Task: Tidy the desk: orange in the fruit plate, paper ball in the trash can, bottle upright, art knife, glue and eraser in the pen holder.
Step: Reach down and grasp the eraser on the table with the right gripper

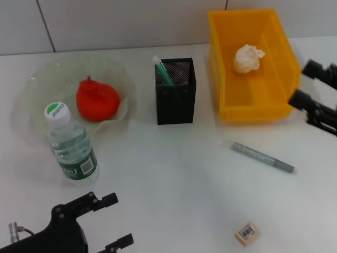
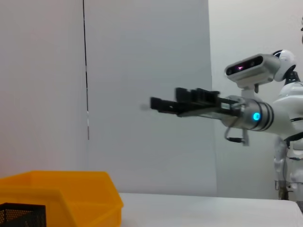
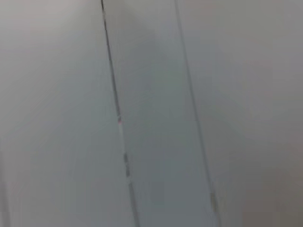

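Overhead, a white desk (image 1: 174, 174) spreads out below the robot's head camera. At the far left sits a clear, wavy-edged fruit plate (image 1: 39, 79), with the orange (image 1: 97, 99) resting inside it. Just in front of the plate a water bottle (image 1: 72, 143) stands upright, green label facing forward, white cap on top. Near the middle of the far side is a black mesh pen holder (image 1: 175, 90), and a green and white stick, probably the glue (image 1: 162, 70), leans in its left corner. To the right of the holder is the yellow trash can (image 1: 253, 108), an open bin, with the crumpled paper ball (image 1: 248, 58) lying inside. On the bare desk in front of the bin the grey art knife (image 1: 262, 156) lies flat at a slant, touching nothing. Closer to the robot, well apart from the knife, the small beige eraser (image 1: 246, 233) lies by itself. The left gripper (image 1: 113, 221) hovers low at the near left edge with its two black fingers spread apart, holding nothing. The right gripper (image 1: 309, 84) sits at the right edge beside the bin, its fingers likewise parted and empty; the left wrist camera shows it raised in the air (image 2: 158, 104) above the desk. The right wrist camera shows only a plain panelled wall (image 3: 151, 113).
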